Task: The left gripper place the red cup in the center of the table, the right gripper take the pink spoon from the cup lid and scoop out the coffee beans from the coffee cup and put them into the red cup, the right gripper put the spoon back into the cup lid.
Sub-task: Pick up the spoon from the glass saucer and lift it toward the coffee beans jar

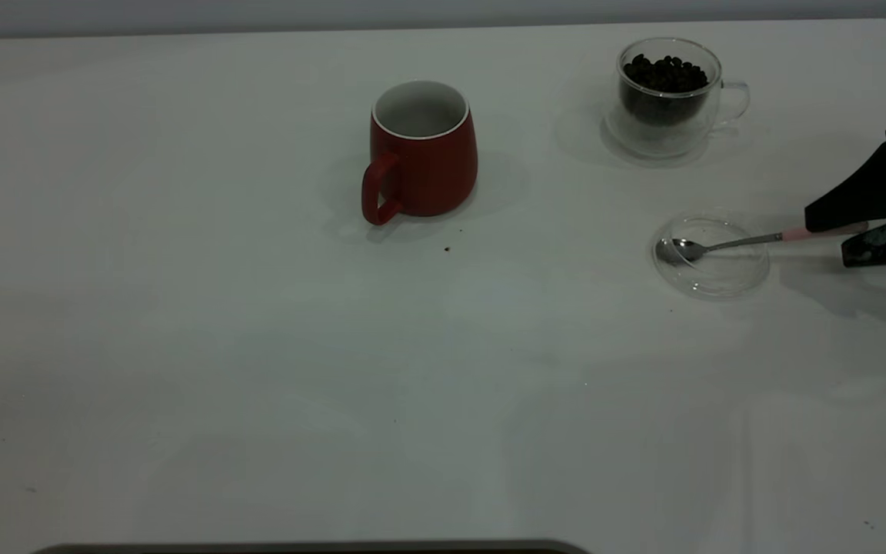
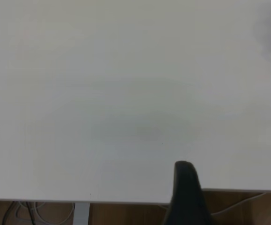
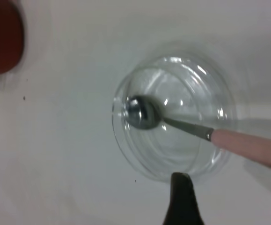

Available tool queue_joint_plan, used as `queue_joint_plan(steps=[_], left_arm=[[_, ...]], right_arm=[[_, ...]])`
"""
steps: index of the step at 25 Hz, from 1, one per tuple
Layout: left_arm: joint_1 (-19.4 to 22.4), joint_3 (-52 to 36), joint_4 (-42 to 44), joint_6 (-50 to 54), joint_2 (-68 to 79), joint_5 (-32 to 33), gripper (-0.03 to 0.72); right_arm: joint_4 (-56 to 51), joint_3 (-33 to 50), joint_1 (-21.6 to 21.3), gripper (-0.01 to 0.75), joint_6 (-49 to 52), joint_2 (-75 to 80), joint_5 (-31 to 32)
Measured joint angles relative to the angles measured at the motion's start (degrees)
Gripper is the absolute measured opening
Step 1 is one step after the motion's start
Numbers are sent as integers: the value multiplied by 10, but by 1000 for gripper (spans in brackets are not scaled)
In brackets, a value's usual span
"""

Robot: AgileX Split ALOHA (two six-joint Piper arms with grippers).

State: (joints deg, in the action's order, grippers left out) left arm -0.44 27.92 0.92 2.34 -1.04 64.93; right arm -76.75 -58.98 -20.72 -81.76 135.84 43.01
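The right hand [image 1: 835,238], black with tapered fingers, has its two fingers spread either side of the pale pink handle of the slim pink spoon [image 1: 735,243], one finger just behind the handle's end and the other just in front. It looks open, with nothing yet gripped. The spoon's shiny metal bowl rests inside the small round clear cup lid [image 1: 712,258], its neck lying over the lid's rim toward the hand.

The step in hand looks like picking up the spoon. To do it well, the fingers should close squarely across the pink handle, near its end, so the bowl stays level once lifted. A straight rise would keep the neck from dragging the light lid along. An off-centre pinch could let the spoon roll between the fingers.

The dark red ceramic mug [image 1: 421,152] with a white inside stands upright near the middle of the white bench [image 1: 258,369], handle toward the camera and apparently empty. The clear double-walled glass coffee cup [image 1: 670,96] stands behind the lid, well apart from the mug, with dark coffee beans [image 1: 666,75] heaped inside.

The left hand [image 2: 186,197] hangs over a bare edge of the bench; its opening cannot be told.

Count: one mug, one glass cup, one lid, one spoon, one heap of beans.
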Motion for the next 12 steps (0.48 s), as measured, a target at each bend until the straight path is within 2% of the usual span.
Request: queue_joint_plan(steps=[7,12], left_arm=[[0,0,0,0,0,0,588],[0,0,0,0,0,0,588]], right_arm=[[-28,-1,0,591,-47,0,8],[-24,-1,0,591,-33,0,-1]])
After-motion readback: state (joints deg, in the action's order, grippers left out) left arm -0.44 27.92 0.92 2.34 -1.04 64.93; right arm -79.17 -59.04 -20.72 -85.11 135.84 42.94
